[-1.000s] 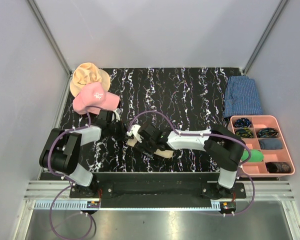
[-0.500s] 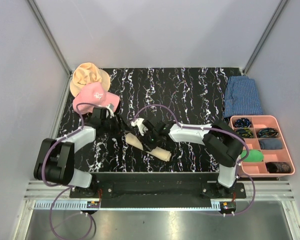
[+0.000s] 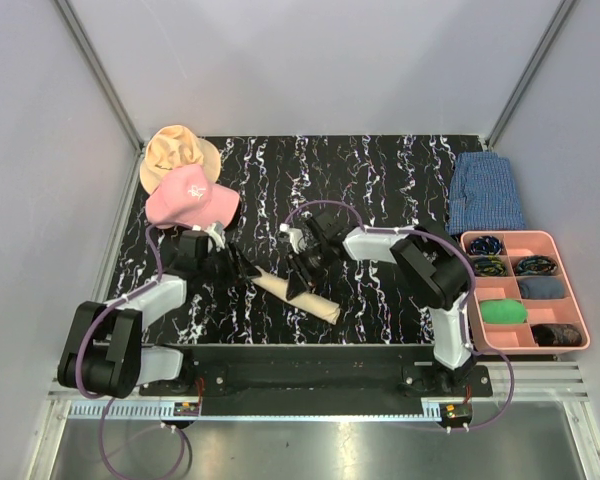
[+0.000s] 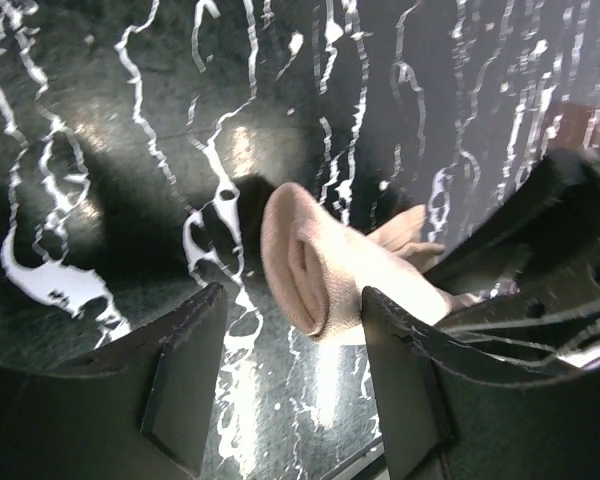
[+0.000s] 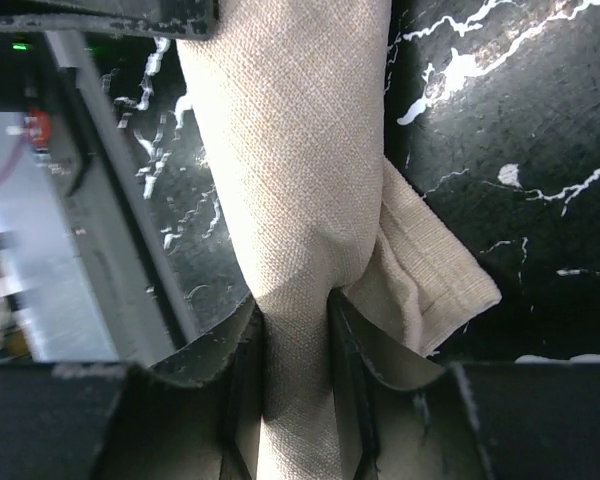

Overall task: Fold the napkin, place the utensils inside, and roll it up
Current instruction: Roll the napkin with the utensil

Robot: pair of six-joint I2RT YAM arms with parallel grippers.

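Observation:
The napkin (image 3: 322, 307) is a beige roll lying slantwise on the black marbled table (image 3: 380, 180), near the front. In the right wrist view my right gripper (image 5: 295, 385) is shut on the middle of the napkin (image 5: 290, 150), squeezing it thin, with a loose corner flap beside it. From above, the right gripper (image 3: 300, 283) sits over the roll's middle. My left gripper (image 3: 241, 270) is open at the roll's left end. In the left wrist view the napkin's (image 4: 315, 265) rolled end lies just beyond the left gripper (image 4: 292, 385), touching neither finger. The utensils are hidden.
A pink cap (image 3: 188, 195) and a tan hat (image 3: 175, 150) lie at the back left, close behind the left arm. A blue checked cloth (image 3: 485, 195) lies at the right. In front of it stands a pink tray (image 3: 520, 237) with several small items.
The left gripper has opened, let go of the roll's end and drawn back left. The right gripper has closed on the roll and turned in place, and the roll now lies stretched out.

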